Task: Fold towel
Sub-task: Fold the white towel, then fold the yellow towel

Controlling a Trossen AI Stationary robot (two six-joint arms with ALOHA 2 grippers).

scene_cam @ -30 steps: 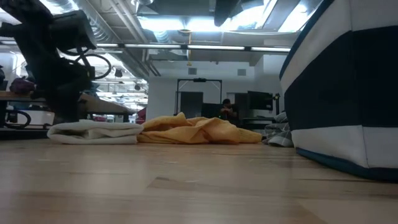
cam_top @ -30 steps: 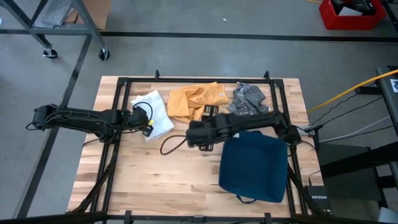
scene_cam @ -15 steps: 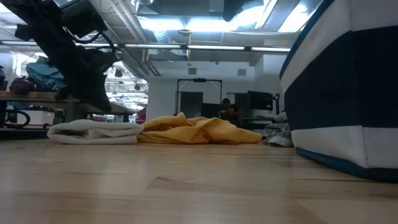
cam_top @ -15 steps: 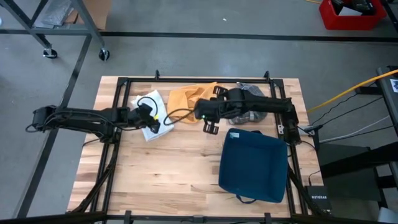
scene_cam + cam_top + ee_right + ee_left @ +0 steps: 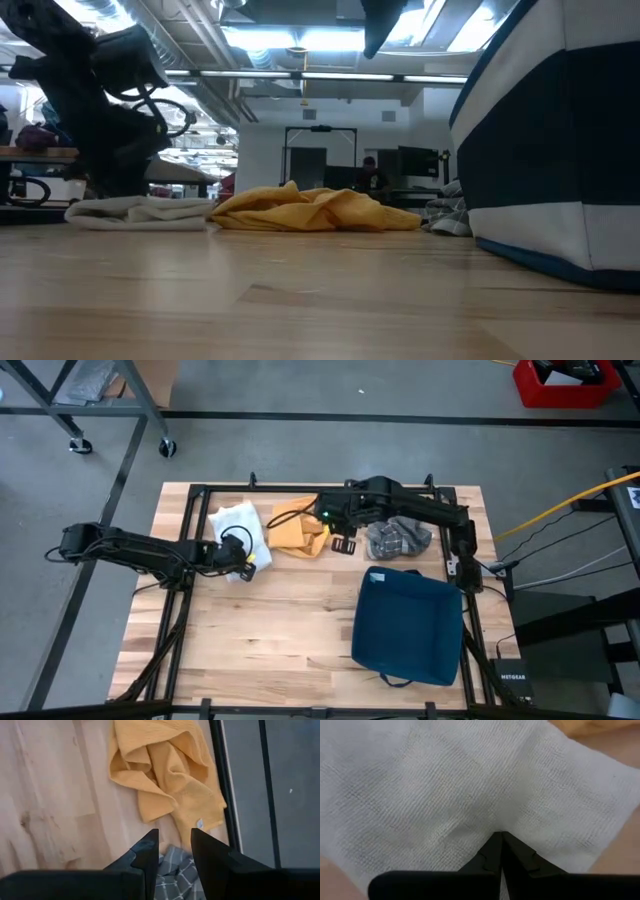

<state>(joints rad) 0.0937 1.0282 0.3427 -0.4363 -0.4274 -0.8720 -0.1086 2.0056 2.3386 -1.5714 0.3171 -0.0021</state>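
Over at the far left of your pale wooden slatted tabletop (image 5: 260, 630), the folded white woven towel (image 5: 232, 523) lies flat, and your left gripper (image 5: 243, 565) is down at its near edge, fingers pressed together — the left wrist view shows their tips (image 5: 501, 851) resting on the cloth, though whether any fabric is caught between them you can't tell. That arm is plainly the nearer one. Your right gripper (image 5: 341, 543) hangs above the crumpled mustard-yellow cotton towel (image 5: 298, 525), jaws spread partway and holding nothing — the cloth sits just ahead of them, with its longer side running along the table's far rail. Beside it lies a grey checked cloth (image 5: 398, 536); a navy fabric bin (image 5: 408, 626) fills the near right. Beyond the table is an open workshop, brightly lit.
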